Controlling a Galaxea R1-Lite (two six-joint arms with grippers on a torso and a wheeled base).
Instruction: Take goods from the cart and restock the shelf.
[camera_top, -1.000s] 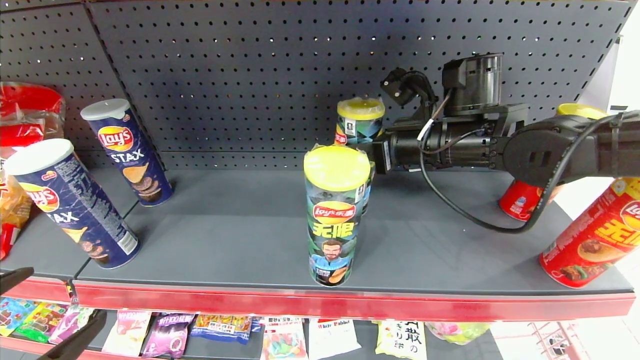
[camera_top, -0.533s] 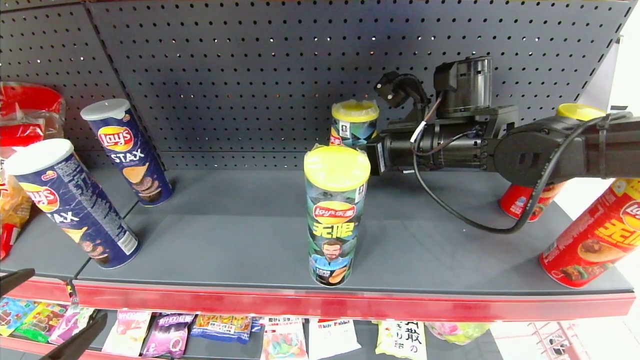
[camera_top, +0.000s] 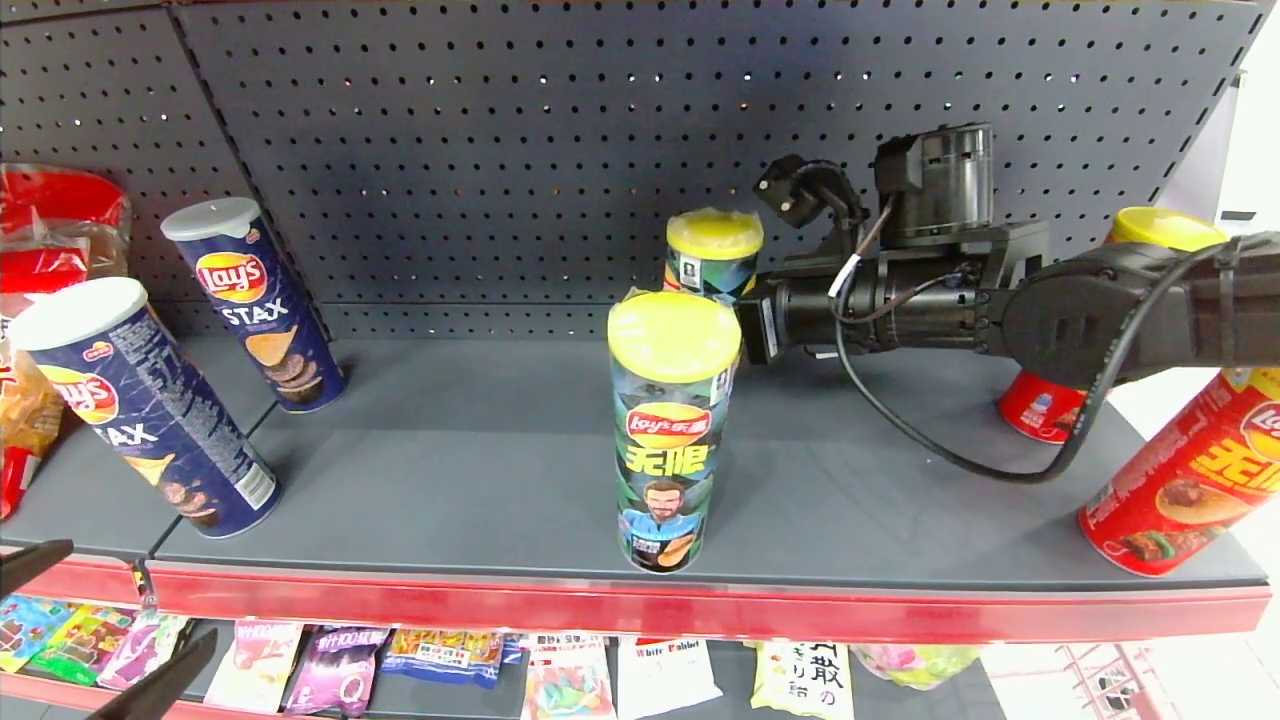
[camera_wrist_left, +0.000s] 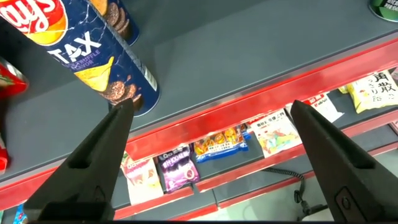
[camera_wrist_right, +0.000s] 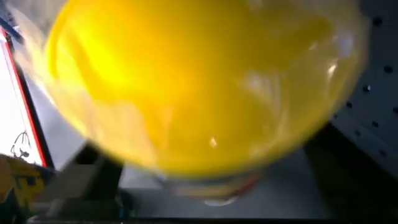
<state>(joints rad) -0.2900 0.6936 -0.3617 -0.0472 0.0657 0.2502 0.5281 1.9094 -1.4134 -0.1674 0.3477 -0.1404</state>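
A tall green chip can with a yellow lid (camera_top: 672, 440) stands upright near the front edge of the grey shelf (camera_top: 480, 460). Right behind it is a second green can (camera_top: 714, 250), its lower part hidden by the front one. My right gripper (camera_top: 738, 300) comes in from the right and is open at this rear can, close to the pegboard back panel. Its yellow lid (camera_wrist_right: 199, 87) looms close in the right wrist view. My left gripper (camera_wrist_left: 210, 106) is open and holds nothing, low in front of the shelf's red edge (camera_wrist_left: 249, 99), left of centre.
Two blue chip cans (camera_top: 255, 300) (camera_top: 140, 405) lean at the left, with red bags (camera_top: 50, 230) beyond them. Red cans (camera_top: 1190, 470) (camera_top: 1050, 400) stand at the right, under my right arm. Snack packets (camera_top: 450, 660) fill the lower shelf. Bare shelf lies between the blue cans and the green ones.
My right gripper has opened, letting go of the can behind the front can. The left arm has stayed put.
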